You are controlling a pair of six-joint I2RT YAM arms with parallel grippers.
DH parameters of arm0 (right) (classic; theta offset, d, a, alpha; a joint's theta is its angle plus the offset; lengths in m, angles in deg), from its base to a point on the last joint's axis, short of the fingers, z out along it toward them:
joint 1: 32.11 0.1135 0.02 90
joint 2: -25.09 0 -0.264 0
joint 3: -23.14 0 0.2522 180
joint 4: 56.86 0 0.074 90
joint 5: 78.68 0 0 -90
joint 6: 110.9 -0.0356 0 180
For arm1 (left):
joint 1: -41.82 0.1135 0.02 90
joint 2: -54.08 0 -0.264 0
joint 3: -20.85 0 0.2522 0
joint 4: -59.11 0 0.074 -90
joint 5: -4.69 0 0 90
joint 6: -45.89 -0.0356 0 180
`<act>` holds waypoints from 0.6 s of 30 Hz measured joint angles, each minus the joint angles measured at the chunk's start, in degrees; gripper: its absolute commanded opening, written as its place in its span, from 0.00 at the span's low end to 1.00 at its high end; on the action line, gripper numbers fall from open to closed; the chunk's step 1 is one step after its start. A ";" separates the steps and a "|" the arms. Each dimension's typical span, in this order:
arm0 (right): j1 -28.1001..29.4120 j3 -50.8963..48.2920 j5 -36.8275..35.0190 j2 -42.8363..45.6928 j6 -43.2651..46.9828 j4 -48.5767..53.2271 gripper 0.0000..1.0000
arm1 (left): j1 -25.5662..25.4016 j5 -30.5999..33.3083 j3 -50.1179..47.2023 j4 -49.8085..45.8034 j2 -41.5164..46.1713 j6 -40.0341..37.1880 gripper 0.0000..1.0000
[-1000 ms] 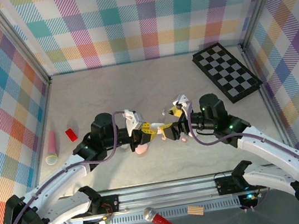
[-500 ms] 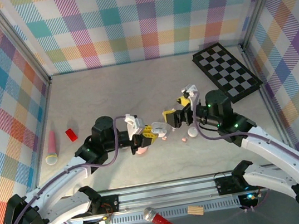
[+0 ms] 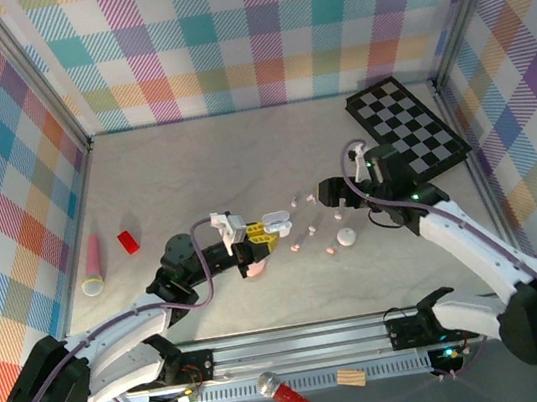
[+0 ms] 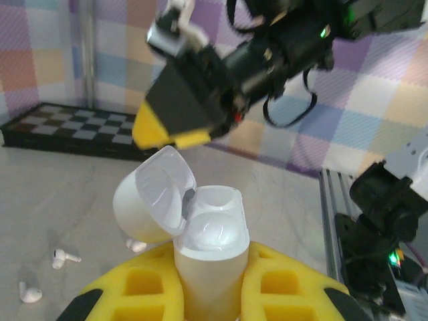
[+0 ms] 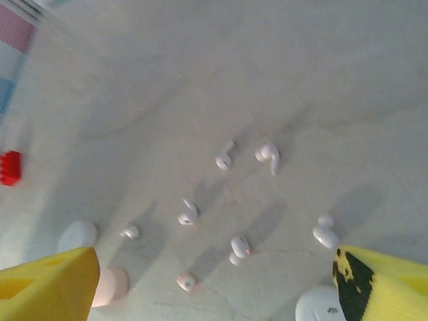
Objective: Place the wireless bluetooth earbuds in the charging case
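Observation:
My left gripper [image 3: 256, 235] [image 4: 210, 271] is shut on a white charging case [image 3: 274, 223] [image 4: 211, 249], held upright between its yellow fingers [image 4: 144, 284]. The case's lid [image 4: 152, 195] hangs open to the back and its wells look empty. Several tiny white and pale pink earbuds [image 3: 313, 227] [image 5: 239, 247] lie loose on the table to the right of the case, among them one at the back [image 5: 269, 155] and a pink one [image 5: 186, 281]. My right gripper [image 3: 331, 196] [image 5: 214, 287] hovers over them, wide open, with nothing between its fingers.
A closed white case [image 3: 347, 237] [image 5: 321, 306] and a pink case [image 3: 253, 267] [image 5: 110, 286] lie by the earbuds. A checkerboard [image 3: 408, 130] is at the back right. A red block [image 3: 129, 242] and a pink stick [image 3: 92, 265] lie at the left. Plaid walls enclose the table.
My right gripper has drawn back from the held case toward the right rear. The left gripper has stayed nearly in place with the case.

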 measured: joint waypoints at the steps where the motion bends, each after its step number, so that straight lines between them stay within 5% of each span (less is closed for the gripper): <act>1: 0.02 0.42 0.31 -1.99 -0.15 0.57 0.82 | 0.33 0.52 -0.66 1.46 -0.02 1.07 0.00; 7: 0.02 2.95 2.27 -12.04 -1.16 2.01 0.67 | 2.91 2.47 -2.47 6.10 1.49 4.02 0.00; 18: 1.09 9.42 9.27 -29.07 -6.47 -2.86 0.55 | 4.48 4.22 -4.35 7.39 5.05 3.48 0.00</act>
